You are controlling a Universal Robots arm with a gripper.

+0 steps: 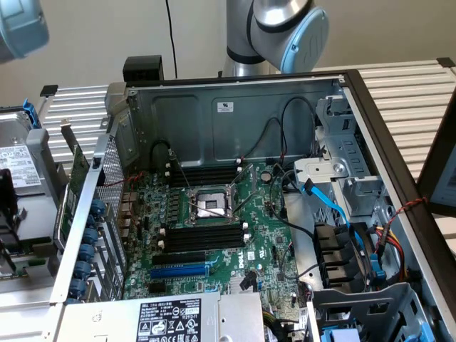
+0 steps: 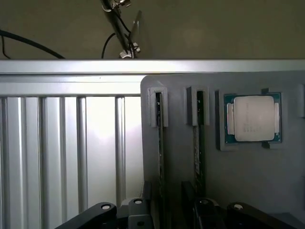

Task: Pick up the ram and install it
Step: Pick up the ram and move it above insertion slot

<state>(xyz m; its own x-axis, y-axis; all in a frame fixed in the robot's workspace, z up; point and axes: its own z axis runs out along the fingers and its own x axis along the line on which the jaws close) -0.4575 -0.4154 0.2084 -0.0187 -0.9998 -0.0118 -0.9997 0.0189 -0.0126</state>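
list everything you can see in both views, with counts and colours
computer case: one, grey metal, open, on the table
motherboard: one, green, inside the case
cpu socket: one, silver frame, mid-board
memory slots: two banks, black, one on each side of the socket
blue cable: one, at the case's side on the exterior view's right
upright card: one, green, outside the case on the exterior view's left
holder: one, grey, on the table
ram sticks: two, dark, edge-on in the holder's grooves
processor chip: one, silver on green, in the holder's pocket
table: one, silver, slatted
arm: grey with blue cap, behind the case
gripper: black, over the holder by the ram sticks
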